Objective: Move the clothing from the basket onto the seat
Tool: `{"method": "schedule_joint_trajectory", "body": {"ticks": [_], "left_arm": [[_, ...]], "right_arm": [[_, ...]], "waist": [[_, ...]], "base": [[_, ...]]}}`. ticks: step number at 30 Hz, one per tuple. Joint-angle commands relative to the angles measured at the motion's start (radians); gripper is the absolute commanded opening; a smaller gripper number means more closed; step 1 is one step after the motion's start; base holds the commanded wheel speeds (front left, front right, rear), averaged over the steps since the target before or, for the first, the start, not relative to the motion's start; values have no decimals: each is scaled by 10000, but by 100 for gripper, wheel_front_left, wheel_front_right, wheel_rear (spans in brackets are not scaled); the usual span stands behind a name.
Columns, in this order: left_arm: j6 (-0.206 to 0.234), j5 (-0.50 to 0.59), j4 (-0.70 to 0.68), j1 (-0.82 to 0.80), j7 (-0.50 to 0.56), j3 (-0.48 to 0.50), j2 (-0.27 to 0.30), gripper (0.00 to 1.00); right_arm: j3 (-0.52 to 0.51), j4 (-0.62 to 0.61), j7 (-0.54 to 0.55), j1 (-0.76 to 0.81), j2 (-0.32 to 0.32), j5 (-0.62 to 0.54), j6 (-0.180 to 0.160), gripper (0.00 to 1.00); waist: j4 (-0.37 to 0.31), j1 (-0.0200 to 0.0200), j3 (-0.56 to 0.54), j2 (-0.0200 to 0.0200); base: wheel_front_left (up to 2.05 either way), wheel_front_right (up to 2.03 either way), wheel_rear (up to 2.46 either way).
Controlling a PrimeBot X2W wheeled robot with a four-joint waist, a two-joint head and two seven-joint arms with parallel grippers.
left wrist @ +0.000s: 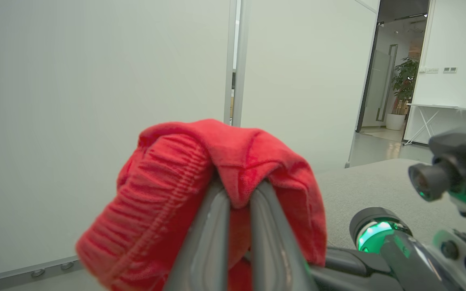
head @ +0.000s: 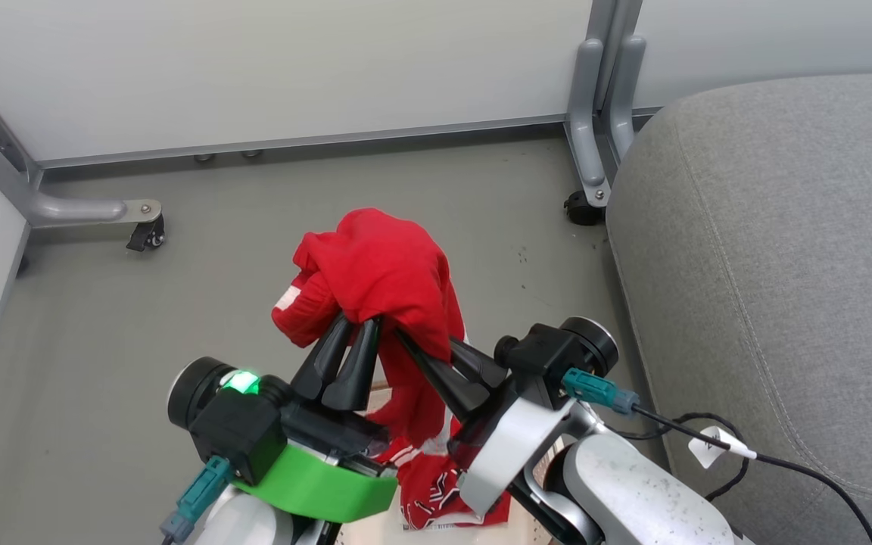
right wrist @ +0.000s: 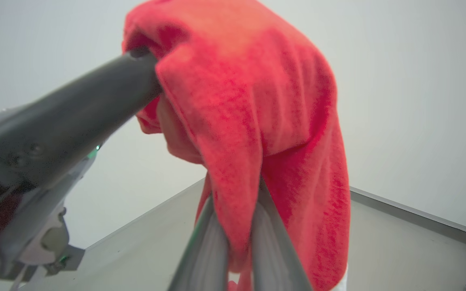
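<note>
Left gripper (head: 350, 324): fingers closed on a fold of the red top (head: 383, 265), which bunches over the tips.
Right gripper (head: 425, 338): fingers pinched shut on the same top, close beside the left grip.
Red jersey (head: 436, 484): hangs below the bunch, between the arms. I cannot tell whether it is gripped or merely caught.
Where it is: raised above the floor (head: 179, 318), left of the grey sofa cushion (head: 784, 265) and not yet over it. The laundry basket (head: 372, 534) is mostly hidden under the arms.
Risk – drop: if the jersey is only snagged, a swing toward the cushion could shake it loose onto the floor.
Risk – drag: the low tail may catch the basket rim or the cushion edge.
Risk – slip: both grips hold small folds, so the arms pulling apart could tug one free.
</note>
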Motion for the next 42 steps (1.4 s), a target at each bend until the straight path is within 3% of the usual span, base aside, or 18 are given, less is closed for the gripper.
{"method": "schedule_joint_trajectory", "body": {"ticks": [1, 11, 12, 13, 14, 19, 30, 42], "left_arm": [[7, -20, 36, -66, -33, 45, 46, 0], [15, 57, 100, -51, -4, -47, 142, 0], [46, 75, 100, -62, -7, -49, 142, 27], [78, 73, 127, -52, 43, -61, 147, 85], [100, 86, 132, -52, 58, -71, 153, 100], [287, 141, -24, 102, 356, -19, 310, 100], [195, 453, -309, 778, 1735, -845, 998, 100], [141, 567, -35, 976, 2030, -1405, 1023, 100]], "right_arm": [[21, 44, -95, -151, -7, 71, 1, 0], [25, 128, -280, -226, -61, 184, 1, 0], [8, 128, -308, -231, -71, 195, 1, 0], [-17, 117, -341, -247, -82, 202, 1, 0], [-30, 117, -368, -257, -98, 211, 1, 0], [-244, 220, -514, -410, -192, 176, 1, 0], [-646, 725, -622, -447, -375, 79, 1, 0], [-531, 986, -602, -223, -385, 68, 1, 0]], "waist": [[-15, 0, -17, 0], [-53, 0, -16, 0], [-50, 0, -12, 0], [-47, 0, -6, 0], [-45, 0, -4, 0], [-59, 0, 14, 0], [-3, 0, -46, 0], [-151, 0, 54, 0]], "base": [[0, 0, 0], [0, 0, 0], [0, 0, 0], [0, 0, 0], [0, 0, 0], [0, 0, 0], [0, 0, 0], [0, 0, 0]]}}
